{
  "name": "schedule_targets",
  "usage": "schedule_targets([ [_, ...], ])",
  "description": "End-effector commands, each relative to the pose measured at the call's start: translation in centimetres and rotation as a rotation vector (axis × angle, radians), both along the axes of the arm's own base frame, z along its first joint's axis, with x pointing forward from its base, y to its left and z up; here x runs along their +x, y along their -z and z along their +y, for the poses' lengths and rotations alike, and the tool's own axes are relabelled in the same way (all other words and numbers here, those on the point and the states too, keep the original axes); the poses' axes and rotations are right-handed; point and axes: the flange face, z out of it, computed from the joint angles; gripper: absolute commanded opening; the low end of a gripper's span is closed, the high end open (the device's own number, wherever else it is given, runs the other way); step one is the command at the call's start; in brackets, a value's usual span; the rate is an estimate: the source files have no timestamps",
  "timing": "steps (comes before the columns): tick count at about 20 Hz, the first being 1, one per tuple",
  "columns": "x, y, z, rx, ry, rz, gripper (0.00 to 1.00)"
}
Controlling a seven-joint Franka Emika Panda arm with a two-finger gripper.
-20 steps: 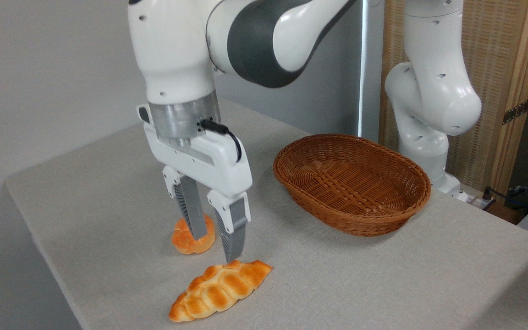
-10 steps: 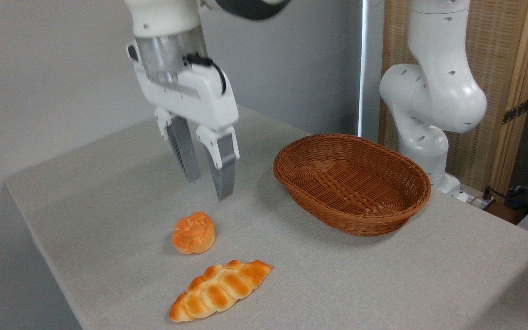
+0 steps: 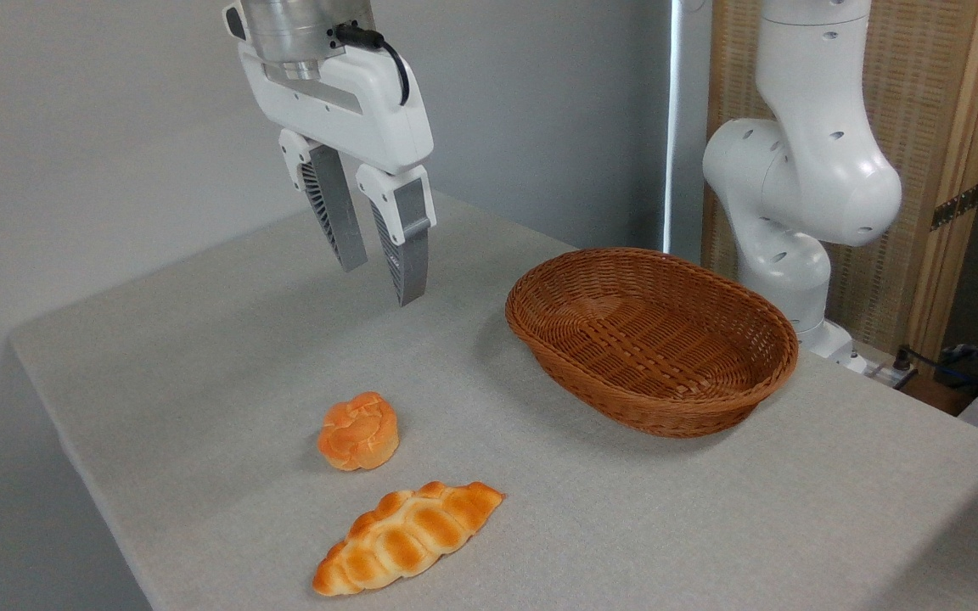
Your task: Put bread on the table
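Note:
The bread (image 3: 408,536), a long braided golden-brown loaf, lies flat on the table (image 3: 200,356) near its front edge. High above and behind it hangs my gripper (image 3: 383,284), open, with nothing between its two grey fingers. It is well clear of the loaf and touches nothing.
A small round orange bun (image 3: 358,431) sits on the cloth just behind the loaf. A brown oval wicker basket (image 3: 731,399), with nothing in it, stands to the right. The arm's white base (image 3: 795,195) rises behind the basket. The table's left edge is well away from the bun.
My gripper has risen from beside the bun, just above the loaf's far tip, to high above the table. Loaf and bun have not moved.

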Motion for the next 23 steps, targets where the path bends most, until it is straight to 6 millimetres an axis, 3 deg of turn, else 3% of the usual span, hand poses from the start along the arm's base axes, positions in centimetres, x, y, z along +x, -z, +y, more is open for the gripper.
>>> schedule_targets([
  [1, -0.6, -1.3, -0.1, -0.008, 0.011, -0.004, 1.0],
  [23, 0.7, -0.6, 1.2, 0.032, -0.006, -0.061, 1.0],
])
